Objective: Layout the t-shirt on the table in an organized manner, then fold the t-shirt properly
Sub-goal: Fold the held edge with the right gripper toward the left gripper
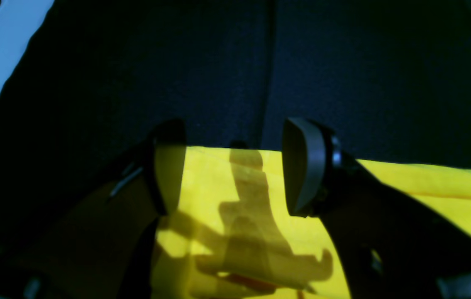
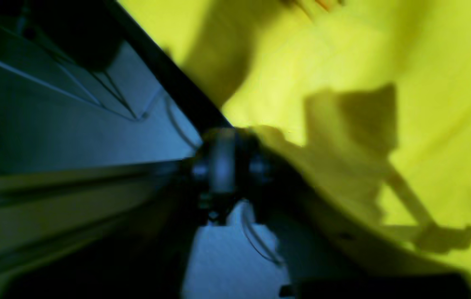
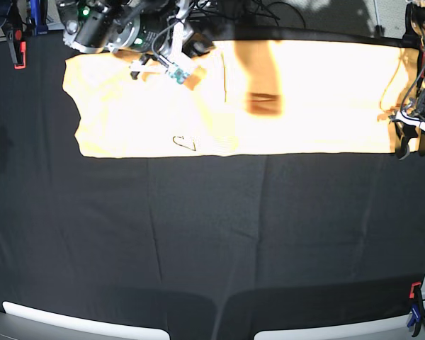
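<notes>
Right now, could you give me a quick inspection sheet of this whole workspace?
Surface: table draped in creased black cloth.
Job's things: t-shirt lies as a long flat band along the far edge, dark scribble marks near its front edge.
Clutter: nothing seen.
Grippers: left gripper open, fingers straddling the shirt's edge; right gripper blurred at the shirt's edge, state unclear.
Cables: wiring bundles behind the table's far edge and on both arms.
Surroundings: red clamp at the far corner, red and blue clamp at the near corner.
</notes>
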`<state>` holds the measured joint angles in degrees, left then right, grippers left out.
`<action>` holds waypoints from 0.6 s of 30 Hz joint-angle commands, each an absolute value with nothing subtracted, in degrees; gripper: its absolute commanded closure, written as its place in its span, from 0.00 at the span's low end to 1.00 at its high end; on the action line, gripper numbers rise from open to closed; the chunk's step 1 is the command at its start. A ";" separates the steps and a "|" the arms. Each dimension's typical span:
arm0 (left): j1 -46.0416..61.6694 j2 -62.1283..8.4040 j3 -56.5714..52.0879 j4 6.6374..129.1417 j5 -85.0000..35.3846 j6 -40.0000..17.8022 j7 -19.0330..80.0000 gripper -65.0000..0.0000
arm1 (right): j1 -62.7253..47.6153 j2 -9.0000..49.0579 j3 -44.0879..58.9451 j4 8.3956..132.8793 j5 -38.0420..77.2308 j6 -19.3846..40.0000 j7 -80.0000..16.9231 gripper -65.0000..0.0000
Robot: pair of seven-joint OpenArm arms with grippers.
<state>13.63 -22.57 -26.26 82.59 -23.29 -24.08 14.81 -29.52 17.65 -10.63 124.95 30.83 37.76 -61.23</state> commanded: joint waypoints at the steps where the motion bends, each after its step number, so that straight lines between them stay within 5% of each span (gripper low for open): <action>1: 13.17 -23.68 -26.63 83.68 -24.03 -24.18 13.52 0.48 | -29.50 17.93 -10.52 126.06 32.01 38.61 -60.62 0.74; 4: 13.17 -23.68 -26.63 83.68 -24.01 -24.18 15.14 0.48 | -28.84 17.96 -10.46 126.06 31.90 38.61 -60.69 0.63; 18: 14.09 -24.14 -34.54 83.66 -22.57 -21.63 28.08 0.48 | -18.55 17.93 -6.46 126.04 30.06 38.57 -63.88 0.63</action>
<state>14.28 -22.87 -34.20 82.59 -21.96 -21.45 29.32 -18.92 17.74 -6.59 124.95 29.39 37.98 -64.58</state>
